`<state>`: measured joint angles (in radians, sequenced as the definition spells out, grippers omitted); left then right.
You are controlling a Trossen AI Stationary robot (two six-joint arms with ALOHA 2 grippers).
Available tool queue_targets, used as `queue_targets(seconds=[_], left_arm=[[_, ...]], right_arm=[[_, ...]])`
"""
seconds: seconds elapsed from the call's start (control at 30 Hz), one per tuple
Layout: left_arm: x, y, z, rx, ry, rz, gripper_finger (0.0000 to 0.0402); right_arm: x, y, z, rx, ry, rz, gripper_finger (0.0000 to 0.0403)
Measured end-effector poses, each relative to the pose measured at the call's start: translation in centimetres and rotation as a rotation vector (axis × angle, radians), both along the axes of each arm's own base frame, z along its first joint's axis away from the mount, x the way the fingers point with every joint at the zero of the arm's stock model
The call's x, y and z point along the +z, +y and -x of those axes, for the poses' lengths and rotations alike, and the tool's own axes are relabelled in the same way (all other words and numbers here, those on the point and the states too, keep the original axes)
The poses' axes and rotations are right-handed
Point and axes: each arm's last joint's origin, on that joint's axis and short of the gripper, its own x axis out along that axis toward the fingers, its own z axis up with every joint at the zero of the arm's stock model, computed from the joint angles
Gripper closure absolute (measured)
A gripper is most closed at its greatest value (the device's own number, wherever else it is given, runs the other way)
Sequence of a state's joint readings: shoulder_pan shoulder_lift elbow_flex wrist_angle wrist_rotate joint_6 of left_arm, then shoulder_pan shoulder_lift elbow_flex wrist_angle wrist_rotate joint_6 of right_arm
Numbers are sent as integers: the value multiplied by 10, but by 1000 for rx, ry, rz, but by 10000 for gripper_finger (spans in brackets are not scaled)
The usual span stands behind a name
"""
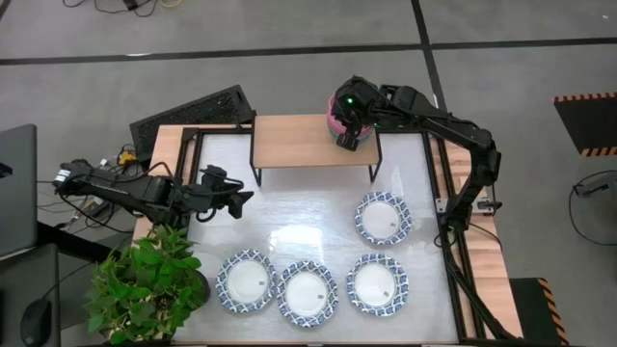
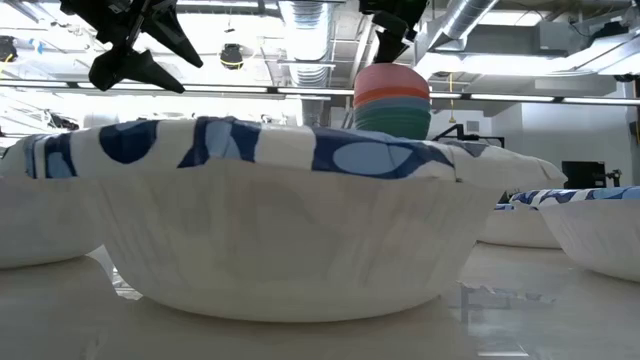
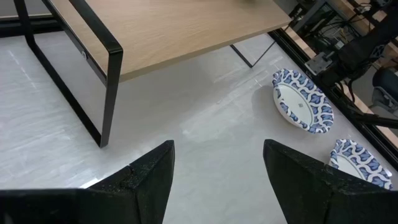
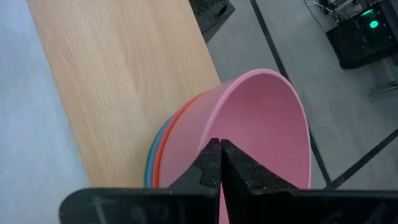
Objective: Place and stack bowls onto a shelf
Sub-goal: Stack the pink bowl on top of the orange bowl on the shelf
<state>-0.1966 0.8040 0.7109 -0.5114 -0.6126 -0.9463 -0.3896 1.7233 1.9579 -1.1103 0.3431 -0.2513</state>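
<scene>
The red-pink bowl (image 4: 261, 124) sits nested in the green-to-blue bowl (image 2: 392, 118) at the right end of the shelf (image 1: 304, 143). My right gripper (image 4: 219, 149) stands over this stack, its fingers shut at the pink bowl. In the low view the right gripper (image 2: 388, 40) comes down onto the pink bowl (image 2: 392, 82). Several blue-patterned bowls rest on the white table, one (image 1: 383, 217) in front of the shelf's right end and three in a row (image 1: 308, 292) near the front. My left gripper (image 3: 217, 155) hovers open above the table, left of the shelf. My right gripper is shut on the red-pink bowl at its rim (image 4: 198, 140), coming from above and pointing down into the bowl. The fingers themselves hide the exact place of contact. The bowl sits level, nested in the green-to-blue bowl on the shelf board.
A potted plant (image 1: 145, 284) stands at the table's near left corner. A black keyboard-like panel (image 1: 193, 114) lies at the far left corner. The shelf's black legs (image 3: 109, 93) stand close in front of my left gripper. Bare tabletop (image 1: 299, 222) lies between shelf and patterned bowls.
</scene>
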Motion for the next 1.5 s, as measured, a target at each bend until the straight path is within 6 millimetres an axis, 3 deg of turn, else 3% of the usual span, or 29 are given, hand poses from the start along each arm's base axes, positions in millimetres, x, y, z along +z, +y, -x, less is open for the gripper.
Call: queue_targets(seconds=[0.3,0.5,0.87,0.97,1.17,1.5], left_arm=[[0,0,0,-1,1,1,168],[0,0,0,2,-1,-1,168],[0,0,0,0,0,0,168],[0,0,0,-5,0,3,168],[0,0,0,-4,4,2,168],[-1,0,1,-4,17,-1,168]], right_arm=[[3,7,-5,40,36,111,384],[26,21,-9,61,-129,193,376],[-16,14,-43,91,8,153,377],[-16,21,-48,136,18,185,379],[6,38,-43,62,-12,359,382],[-18,17,-38,-89,138,316,381]])
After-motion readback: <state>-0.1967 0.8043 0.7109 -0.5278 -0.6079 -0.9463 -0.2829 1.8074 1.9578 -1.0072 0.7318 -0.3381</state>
